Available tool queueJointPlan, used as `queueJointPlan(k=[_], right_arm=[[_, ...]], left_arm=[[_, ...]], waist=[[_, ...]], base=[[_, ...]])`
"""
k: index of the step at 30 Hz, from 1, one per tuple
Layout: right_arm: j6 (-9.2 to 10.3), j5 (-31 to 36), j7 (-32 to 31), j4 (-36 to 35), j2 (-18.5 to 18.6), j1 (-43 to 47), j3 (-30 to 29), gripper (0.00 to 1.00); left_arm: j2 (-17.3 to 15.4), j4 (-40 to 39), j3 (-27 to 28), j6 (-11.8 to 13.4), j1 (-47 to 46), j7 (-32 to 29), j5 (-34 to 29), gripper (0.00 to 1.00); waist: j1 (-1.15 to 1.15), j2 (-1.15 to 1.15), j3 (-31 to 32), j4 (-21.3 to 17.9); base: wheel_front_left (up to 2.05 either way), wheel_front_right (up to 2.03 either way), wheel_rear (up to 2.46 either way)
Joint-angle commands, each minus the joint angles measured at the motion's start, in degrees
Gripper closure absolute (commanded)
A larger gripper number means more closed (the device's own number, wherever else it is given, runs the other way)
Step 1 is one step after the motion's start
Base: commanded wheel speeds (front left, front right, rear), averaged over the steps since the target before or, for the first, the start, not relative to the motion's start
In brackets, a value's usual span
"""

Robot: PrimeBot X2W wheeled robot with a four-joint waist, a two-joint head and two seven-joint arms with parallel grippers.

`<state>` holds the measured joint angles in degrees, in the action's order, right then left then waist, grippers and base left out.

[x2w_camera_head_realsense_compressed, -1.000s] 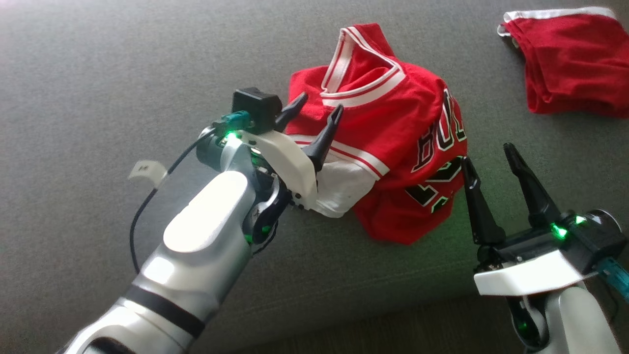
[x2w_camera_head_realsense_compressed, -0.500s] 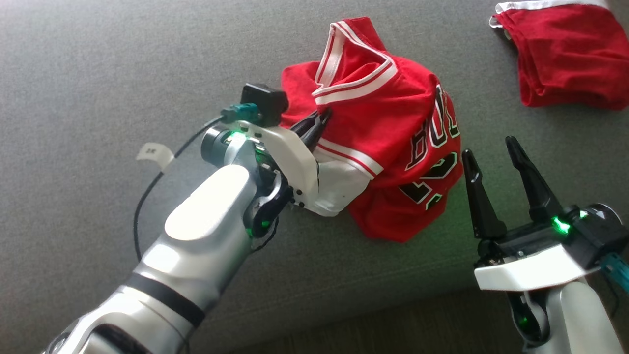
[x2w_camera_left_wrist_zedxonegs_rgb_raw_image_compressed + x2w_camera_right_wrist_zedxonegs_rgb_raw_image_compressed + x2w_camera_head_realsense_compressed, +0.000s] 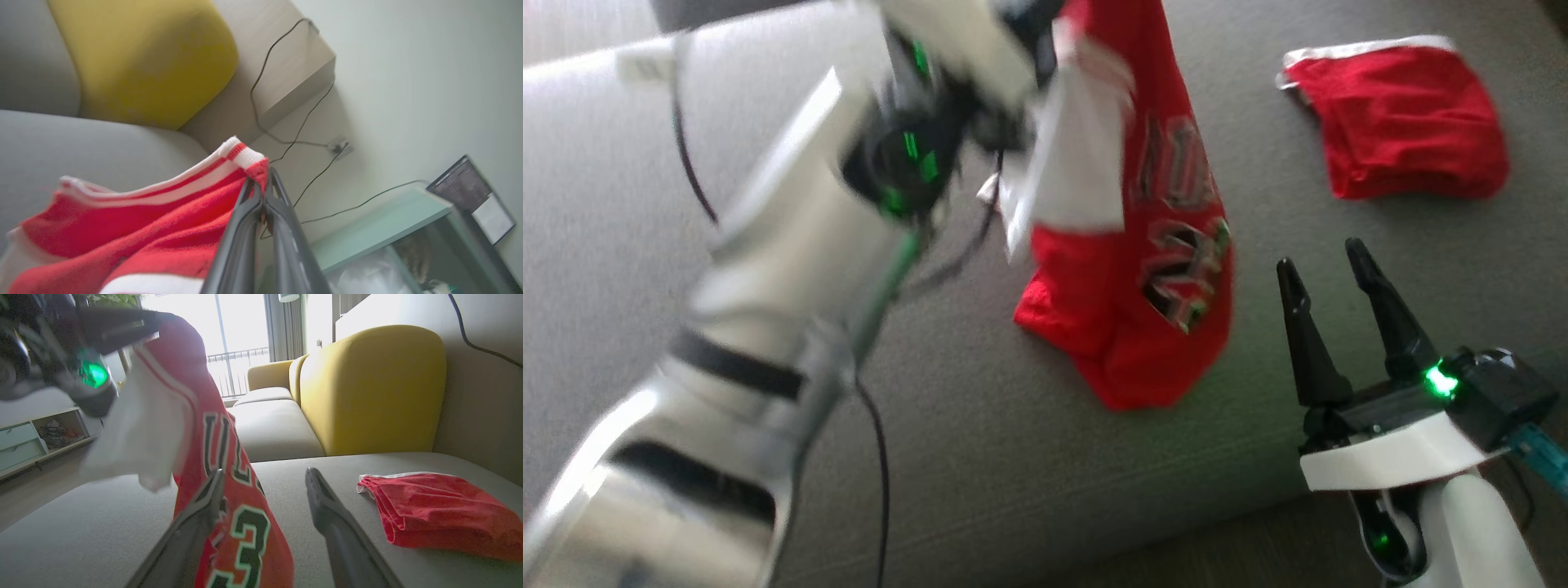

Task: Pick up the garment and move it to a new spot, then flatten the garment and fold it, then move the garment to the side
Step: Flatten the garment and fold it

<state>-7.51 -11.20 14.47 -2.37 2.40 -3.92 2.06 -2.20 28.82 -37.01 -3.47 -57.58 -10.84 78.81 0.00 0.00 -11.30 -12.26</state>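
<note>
The basketball jersey (image 3: pixel 163 228) is red knitted cloth with ribbed, striped trim. The sofa seat (image 3: pixel 1029 490) is matt grey woven fabric. The left forearm (image 3: pixel 776 237) has a glossy silver shell. The right gripper (image 3: pixel 1321 256) looks like matt black plastic.

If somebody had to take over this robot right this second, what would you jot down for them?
Left gripper: shut on the striped trim of the red basketball jersey with black lettering, which hangs from it over the grey sofa seat. Whether the hem touches the cushion is unclear.
Right gripper: open and empty, near the jersey.
A second red garment with white trim lies folded at the far right.
Done: jersey picked up.
Left: set it at a new spot, flatten, fold, move aside.
</note>
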Motion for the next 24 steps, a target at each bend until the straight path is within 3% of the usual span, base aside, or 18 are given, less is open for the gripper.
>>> queueJointPlan(k=[1, 5, 15, 19, 24], right_arm=[[0.02, -0.47, 0.52, -1.35, 0.48, 0.36, 1.47, 0.00], [0.02, -0.82, 0.52, -1.29, 0.48, 1.09, 1.57, 0.00], [0.02, -1.28, 0.52, -1.05, 0.48, 2.60, 1.56, 0.00], [0.02, -1.51, 0.52, -1.42, 0.48, 2.85, 1.04, 0.00], [0.02, -1.84, 0.52, -2.16, 0.48, 2.68, 0.83, 0.00]], left_arm=[[-0.68, -3.16, 3.51, 1.95, -6.78, 0.51, 3.15, 1.00], [-0.68, -4.89, 5.49, 5.59, -14.37, 3.40, 10.17, 1.00], [-0.68, -1.57, 5.78, 12.11, -26.34, 13.53, 18.14, 1.00], [-0.68, 2.26, 5.79, 14.64, -27.10, 19.33, 21.34, 1.00], [-0.71, 10.01, 4.67, 17.32, -20.10, 22.73, 22.84, 1.00]], waist=[[0.00, 0.00, 2.84, -1.92], [0.00, 0.00, 4.83, -2.91], [0.00, 0.00, 8.00, -2.45], [0.00, 0.00, 8.57, -1.06], [0.00, 0.00, 7.71, 0.58]], base=[[0.00, 0.00, 0.00], [0.00, 0.00, 0.00], [0.00, 0.00, 0.00], [0.00, 0.00, 0.00], [0.00, 0.00, 0.00]])
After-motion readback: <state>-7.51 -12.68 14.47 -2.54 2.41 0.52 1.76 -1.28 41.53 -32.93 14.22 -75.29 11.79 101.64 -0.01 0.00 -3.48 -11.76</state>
